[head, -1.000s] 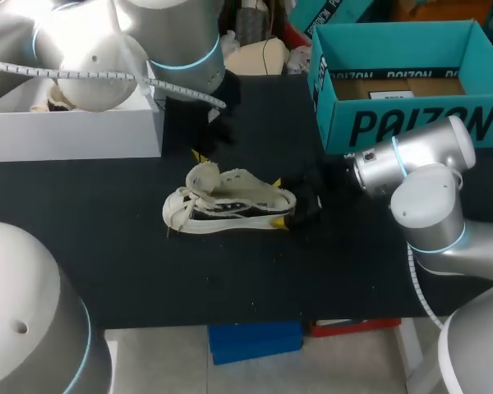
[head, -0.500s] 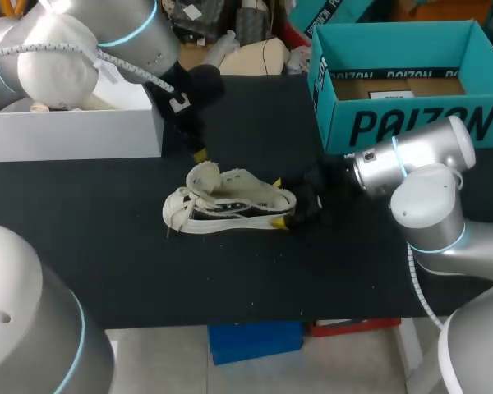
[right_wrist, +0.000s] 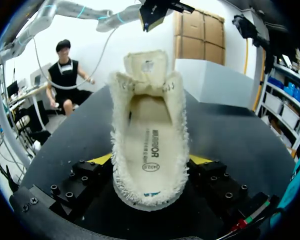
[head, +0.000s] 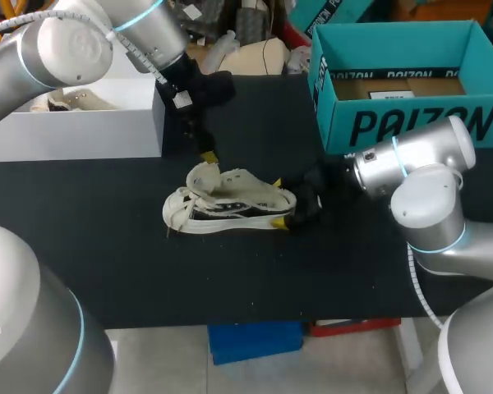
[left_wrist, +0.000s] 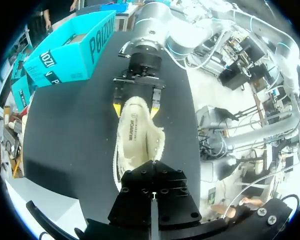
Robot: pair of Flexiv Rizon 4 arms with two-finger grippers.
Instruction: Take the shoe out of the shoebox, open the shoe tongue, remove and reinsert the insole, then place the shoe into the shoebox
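Shoe (head: 230, 205) lies mid-desk (head: 107, 246), long axis left to right, heel clamped in the right gripper (head: 277, 202), tongue end nearest the left gripper (head: 207, 156) hovering just beyond, its grip unreadable.

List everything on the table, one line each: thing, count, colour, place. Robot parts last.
table: one, black, under everything
shoe: one, cream, mid-table, tongue raised
shoebox: one, teal, open, far right corner
white box: one, white, open, far left side
left arm: one, silver, entering from the far left
right arm: one, silver, entering from the right
left hand: one, black, hovering by the shoe's tongue
right hand: one, black with yellow tips, shut on the shoe's heel
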